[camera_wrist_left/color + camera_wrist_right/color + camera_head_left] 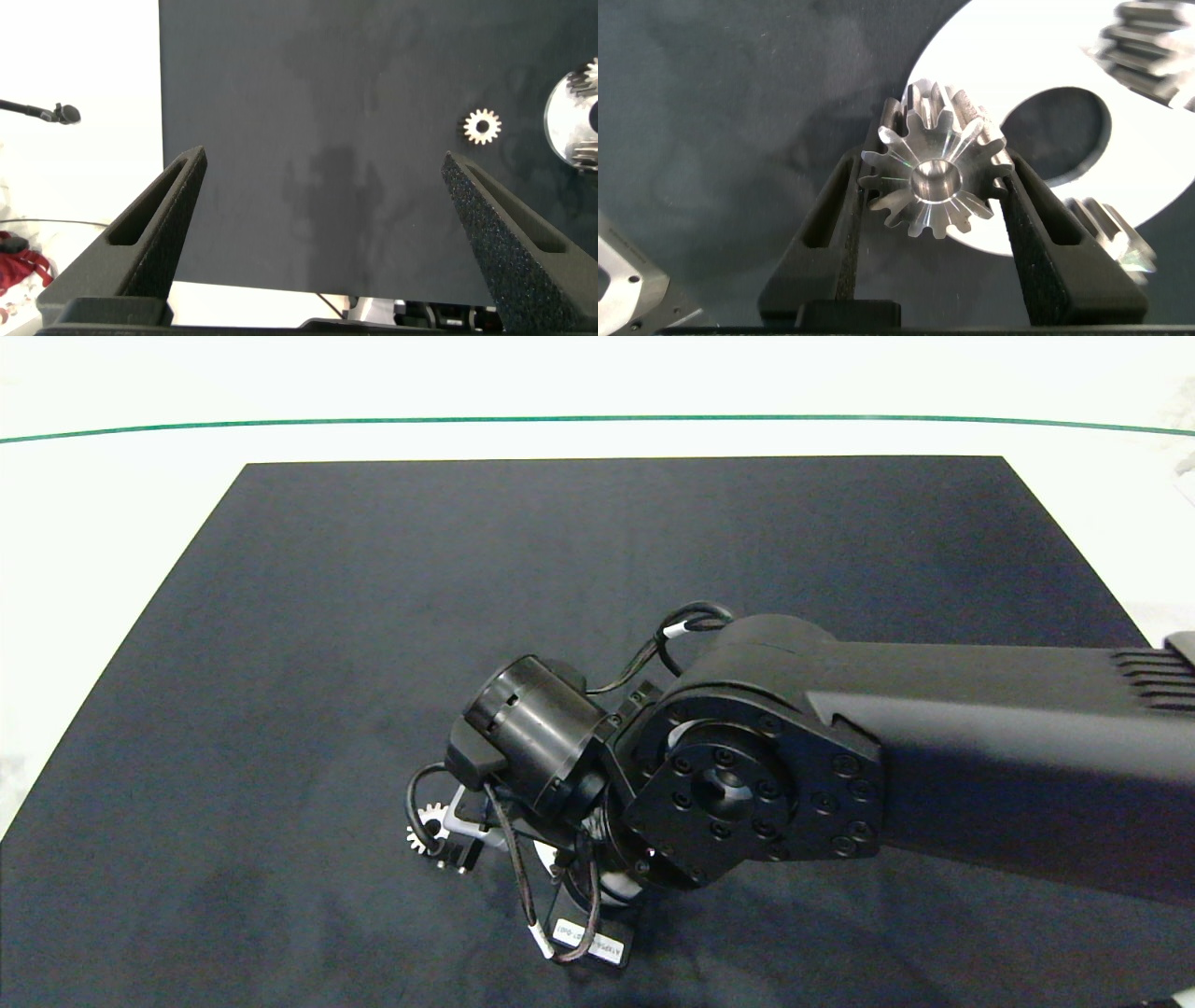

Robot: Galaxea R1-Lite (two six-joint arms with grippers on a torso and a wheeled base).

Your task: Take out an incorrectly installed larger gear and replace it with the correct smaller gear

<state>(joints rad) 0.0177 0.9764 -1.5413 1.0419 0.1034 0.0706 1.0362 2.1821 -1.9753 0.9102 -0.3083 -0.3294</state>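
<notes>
The larger gear (932, 177), long-toothed and star-like, sits pinched between the right gripper's (932, 201) jaws, over the edge of a round silver plate (1120, 201) near the front of the black mat (373, 616) on the worktop. A smaller gear (482, 126) lies on the mat left of the plate. The left gripper (322, 201) hovers over bare mat, jaws spread.

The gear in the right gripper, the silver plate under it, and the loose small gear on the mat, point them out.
larger gear (932, 177): right wrist view, on its hub face.
silver plate (1144, 159): right wrist view, bare rim area.
smaller gear (482, 126): left wrist view, on its centre.
</notes>
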